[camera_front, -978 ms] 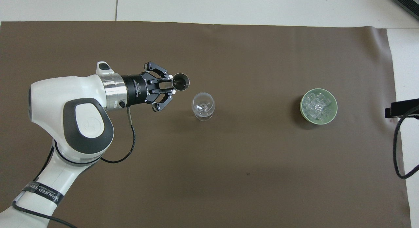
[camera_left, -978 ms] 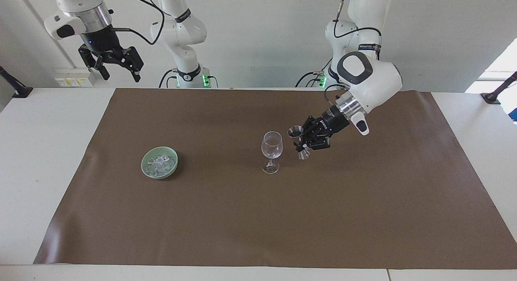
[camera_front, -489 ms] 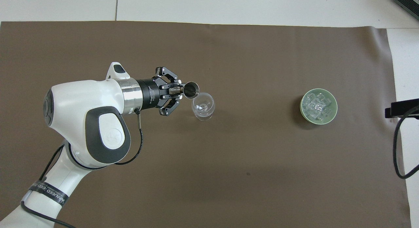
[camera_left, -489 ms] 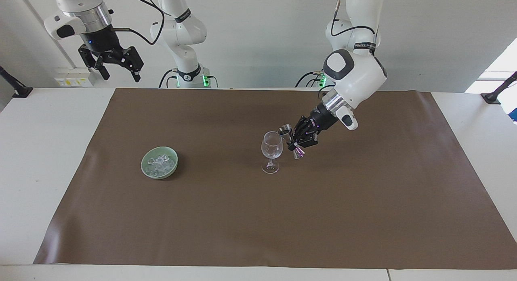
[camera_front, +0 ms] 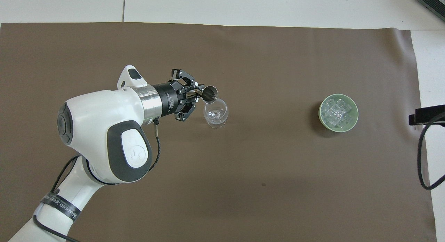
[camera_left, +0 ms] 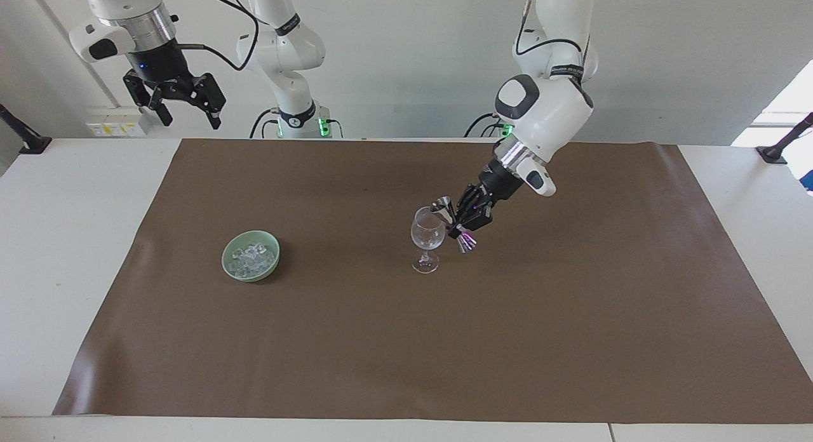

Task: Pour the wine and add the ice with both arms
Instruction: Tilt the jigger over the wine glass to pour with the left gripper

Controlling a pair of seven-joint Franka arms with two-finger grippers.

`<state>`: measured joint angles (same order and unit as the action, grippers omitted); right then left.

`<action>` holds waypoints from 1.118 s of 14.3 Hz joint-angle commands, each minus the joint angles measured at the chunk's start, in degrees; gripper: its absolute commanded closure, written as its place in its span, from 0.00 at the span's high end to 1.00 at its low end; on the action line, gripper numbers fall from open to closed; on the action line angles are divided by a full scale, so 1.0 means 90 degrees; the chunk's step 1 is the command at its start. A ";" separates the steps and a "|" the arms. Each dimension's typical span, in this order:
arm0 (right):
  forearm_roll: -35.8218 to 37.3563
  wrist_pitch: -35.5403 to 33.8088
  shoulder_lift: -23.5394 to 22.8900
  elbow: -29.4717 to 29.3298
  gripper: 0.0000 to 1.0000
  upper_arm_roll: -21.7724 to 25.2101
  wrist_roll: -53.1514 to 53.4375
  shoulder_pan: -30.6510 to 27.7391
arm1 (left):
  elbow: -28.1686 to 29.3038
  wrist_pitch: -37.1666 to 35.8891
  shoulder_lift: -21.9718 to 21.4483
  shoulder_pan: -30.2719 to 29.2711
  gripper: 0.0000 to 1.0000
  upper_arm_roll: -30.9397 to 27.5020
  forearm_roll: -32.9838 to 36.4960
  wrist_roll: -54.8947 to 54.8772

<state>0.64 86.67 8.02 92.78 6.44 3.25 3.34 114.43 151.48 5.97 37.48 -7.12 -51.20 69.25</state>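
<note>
- On the brown mat [camera_left: 571,315], near its middle, a clear wine glass [camera_left: 426,237] stands upright.
- The left gripper [camera_left: 465,218] pinches a steel double-ended jigger [camera_left: 452,221] at its waist, tilted, its upper cup's mouth over the glass rim at about 2 o'clock of the bowl in the facing view.
- The ice [camera_left: 251,259] lies in a pale green bowl [camera_left: 250,256], well apart from the glass, toward the right arm's end of the table.
- The right gripper [camera_left: 184,102] waits raised over that end, fingers spread, holding nothing.
</note>
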 commanded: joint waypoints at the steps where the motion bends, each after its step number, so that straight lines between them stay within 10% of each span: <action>1: 0.0056 -0.0090 0.0027 -0.0016 1.00 -0.0042 0.0137 -0.0049 | 0.0147 0.0298 -0.0077 0.0201 0.00 -0.0098 0.0481 0.0031; 16: 0.0056 -0.0090 0.0027 -0.0016 1.00 -0.0042 0.0137 -0.0049 | 0.0401 0.1499 -0.0028 0.0533 0.00 -0.0108 0.1636 -0.0028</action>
<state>0.64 86.67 8.02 92.78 6.44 3.25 3.34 116.45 162.38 6.24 40.63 -7.03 -38.13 68.97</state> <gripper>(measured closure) 0.000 0.775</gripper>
